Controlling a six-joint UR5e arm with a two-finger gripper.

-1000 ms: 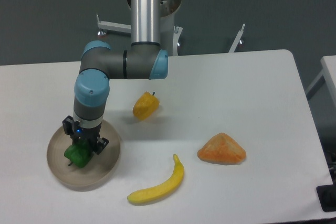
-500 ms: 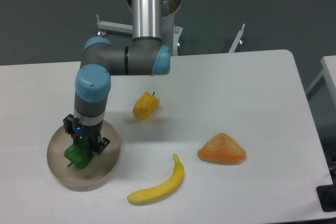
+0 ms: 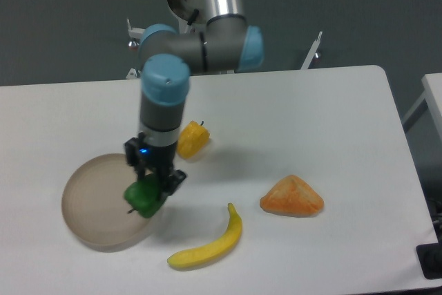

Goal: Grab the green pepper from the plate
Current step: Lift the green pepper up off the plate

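Tool [image 3: 153, 186] points down at a tilt, clenched on the green pepper [image 3: 143, 198] above the plate [image 3: 93, 205] rim's right edge.

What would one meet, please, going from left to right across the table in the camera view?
plate → green pepper, held in the gripper over the plate's right edge → yellow-orange pepper → banana → orange wedge-shaped piece.

The black two-finger gripper [image 3: 153, 183] covers the top of the glossy dark-green pepper [image 3: 143, 200]; arm cropped above.
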